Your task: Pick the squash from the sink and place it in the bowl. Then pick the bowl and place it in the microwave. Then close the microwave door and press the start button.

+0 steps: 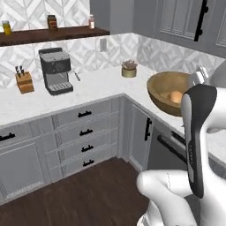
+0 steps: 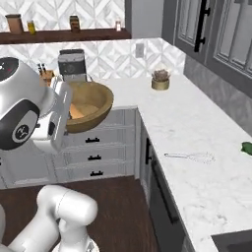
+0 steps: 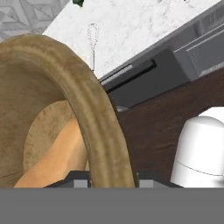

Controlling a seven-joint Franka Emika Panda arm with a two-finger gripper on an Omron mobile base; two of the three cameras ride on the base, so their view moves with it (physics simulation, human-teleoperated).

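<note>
The wooden bowl (image 1: 164, 90) hangs tilted in the air beside the corner counter, above the floor. The orange-tan squash (image 1: 176, 96) lies inside it. In the hand view my gripper (image 3: 113, 181) is shut on the bowl's rim (image 3: 103, 122), one fingertip on each side, with the squash (image 3: 57, 159) just inside. In the right base view the bowl (image 2: 93, 104) is at my hand, in front of the drawers. A dark corner of the sink (image 2: 237, 242) shows at the lower right. The microwave and its door are out of view.
On the white marble counter stand a coffee machine (image 1: 55, 70), a knife block (image 1: 24, 82) and a small potted plant (image 1: 129, 69). A wire whisk (image 2: 191, 157) and a green item (image 2: 247, 147) lie on the right run. Grey drawers (image 1: 84, 132) lie below.
</note>
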